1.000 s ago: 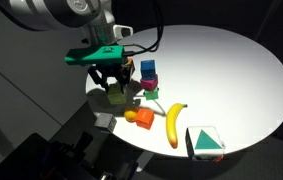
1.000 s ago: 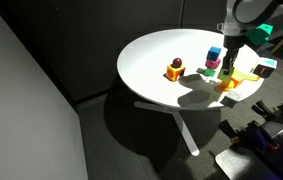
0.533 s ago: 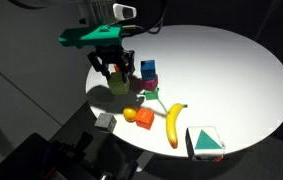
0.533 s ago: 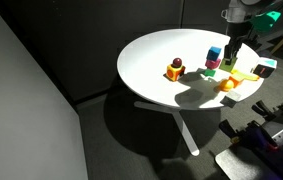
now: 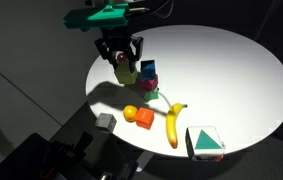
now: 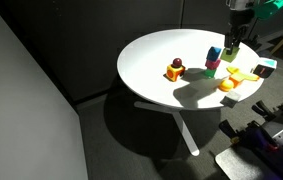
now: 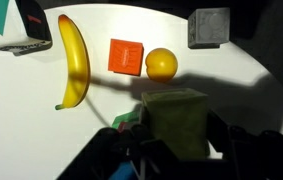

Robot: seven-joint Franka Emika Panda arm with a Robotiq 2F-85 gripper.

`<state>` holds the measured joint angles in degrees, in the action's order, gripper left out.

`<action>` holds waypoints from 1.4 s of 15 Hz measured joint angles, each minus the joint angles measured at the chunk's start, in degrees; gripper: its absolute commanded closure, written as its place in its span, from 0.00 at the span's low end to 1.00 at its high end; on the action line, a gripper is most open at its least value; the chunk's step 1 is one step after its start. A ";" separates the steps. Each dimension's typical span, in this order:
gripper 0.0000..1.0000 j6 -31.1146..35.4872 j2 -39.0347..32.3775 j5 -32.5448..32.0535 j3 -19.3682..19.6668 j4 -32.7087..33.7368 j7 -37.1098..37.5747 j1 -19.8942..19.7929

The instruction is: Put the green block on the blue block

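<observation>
The pincer (image 5: pixel 124 62) holds the green block (image 7: pixel 176 120) raised near the blue block (image 5: pixel 148 69).

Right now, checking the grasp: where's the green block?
The green block is clamped in the gripper, off the table, just beside the blue block in an exterior view.

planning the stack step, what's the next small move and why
Probably shift the green block sideways until it is over the blue block. The jaws are shut on it, it hangs above the table beside the blue block, not over it, and the blue block's top looks bare.
</observation>
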<state>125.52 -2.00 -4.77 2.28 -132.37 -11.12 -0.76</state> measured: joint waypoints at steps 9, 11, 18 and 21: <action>0.69 -5.09 -0.63 2.33 0.99 5.52 0.93 -0.97; 0.69 -6.24 -1.57 3.63 1.19 7.04 0.93 -1.06; 0.69 -7.96 -6.57 5.36 1.32 12.68 0.94 -1.98; 0.69 -8.35 -8.37 5.36 1.32 14.75 1.20 -2.04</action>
<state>117.17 -10.37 0.59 3.60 -117.61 -9.92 -2.80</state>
